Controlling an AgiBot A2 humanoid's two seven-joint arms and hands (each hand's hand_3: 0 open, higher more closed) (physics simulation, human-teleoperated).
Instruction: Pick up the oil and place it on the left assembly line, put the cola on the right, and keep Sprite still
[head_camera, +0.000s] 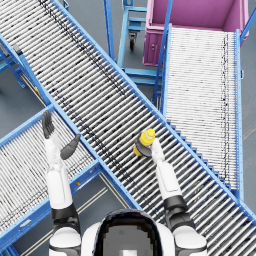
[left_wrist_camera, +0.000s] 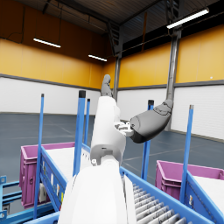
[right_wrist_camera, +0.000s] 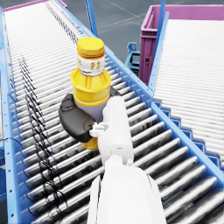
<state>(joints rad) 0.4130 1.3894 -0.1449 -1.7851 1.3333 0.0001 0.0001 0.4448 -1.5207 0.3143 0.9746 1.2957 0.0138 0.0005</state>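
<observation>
While gripped by right hand (right_wrist_camera: 75, 120), oil (right_wrist_camera: 90, 83): axis kept upright, cap pointed up above fingers.
Left hand (head_camera: 49, 131): spread wide, nothing held.

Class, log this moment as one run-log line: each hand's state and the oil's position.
right hand: grips oil bottle upright over middle conveyor | left hand: open, empty | oil bottle not yet on left line

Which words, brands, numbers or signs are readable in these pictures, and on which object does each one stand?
No text can be read in any view.
oil bottle, held in the right hand: its white neck label carries small dark marks, too blurred to read.
roller conveyor and purple bin: no writing visible on them.
</observation>
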